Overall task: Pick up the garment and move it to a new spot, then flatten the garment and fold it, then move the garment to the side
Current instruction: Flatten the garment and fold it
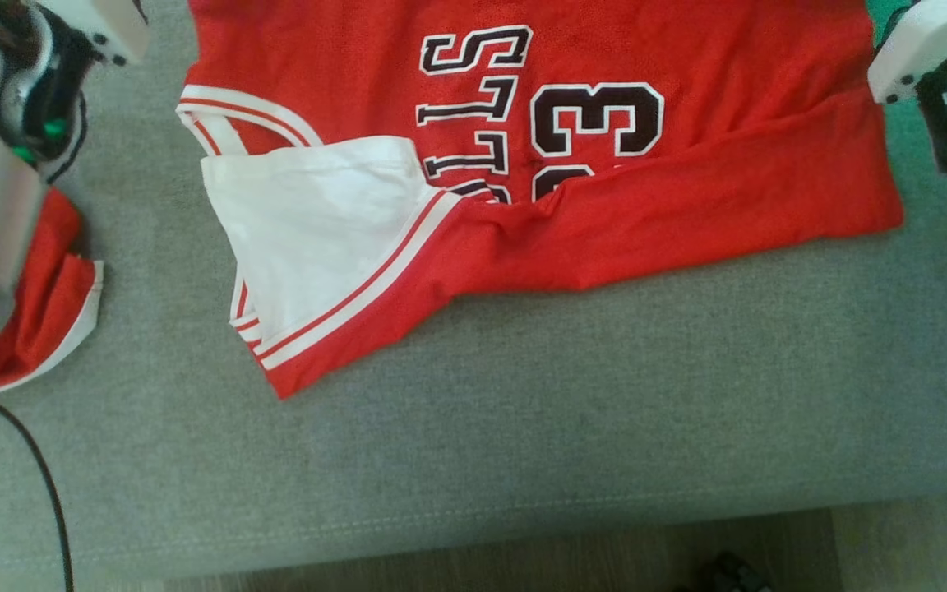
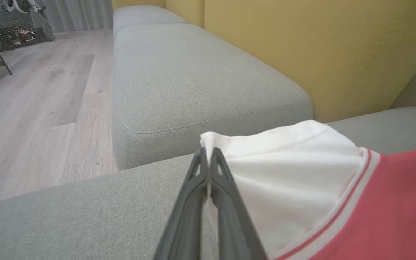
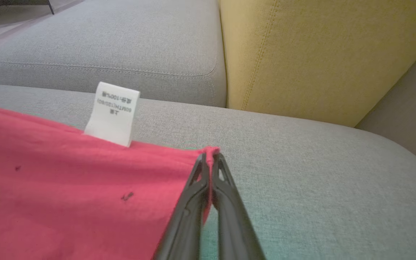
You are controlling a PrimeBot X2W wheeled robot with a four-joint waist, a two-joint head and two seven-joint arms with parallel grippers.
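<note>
The garment (image 1: 539, 164) is a red jersey with black-and-white lettering and a white sleeve (image 1: 317, 222), spread on the grey sofa seat (image 1: 523, 427), its near edge folded over. In the left wrist view my left gripper (image 2: 208, 151) is shut on a corner of the white sleeve (image 2: 291, 169), with the red body (image 2: 392, 202) to the right. In the right wrist view my right gripper (image 3: 209, 155) is shut on a corner of the red fabric (image 3: 67, 187), near a white label (image 3: 113, 113). The head view has both wrists at its top corners.
A separate red piece with white trim (image 1: 46, 288) lies at the left beside my left arm. A black cable (image 1: 38, 477) hangs there. The yellow backrest (image 2: 320, 47) rises behind the seat, another grey cushion (image 2: 193, 79) adjoins it, and wooden floor (image 2: 31, 108) lies beyond.
</note>
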